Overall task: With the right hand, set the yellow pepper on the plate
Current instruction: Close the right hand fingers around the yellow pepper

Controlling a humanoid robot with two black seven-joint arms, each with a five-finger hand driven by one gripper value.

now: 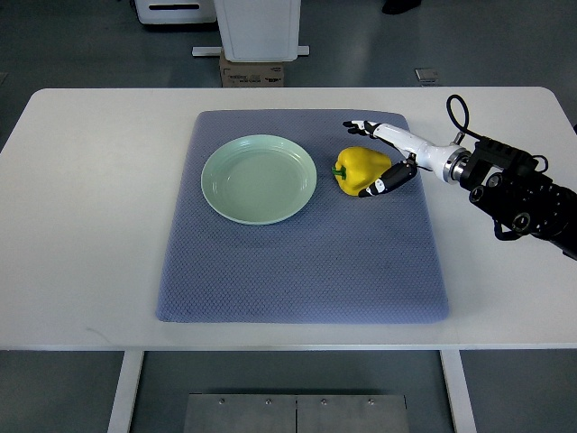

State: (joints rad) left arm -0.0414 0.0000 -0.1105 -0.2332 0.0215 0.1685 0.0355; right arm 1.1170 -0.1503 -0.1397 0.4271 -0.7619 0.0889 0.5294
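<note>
A yellow pepper (pixel 360 169) with a green stem lies on the blue-grey mat, just right of an empty pale green plate (pixel 259 179). My right hand (pixel 356 160) reaches in from the right and sits around the pepper. Its fingers (pixel 359 127) are spread beyond the pepper's far side with a gap between them and it. Its thumb (pixel 383 185) lies against the pepper's near right side. The hand is open and the pepper rests on the mat. The left arm is out of view.
The blue-grey mat (pixel 302 271) covers the middle of a white table (pixel 81 225). A cardboard box (pixel 252 71) and a white stand base (pixel 257 27) stand on the floor beyond the table's far edge.
</note>
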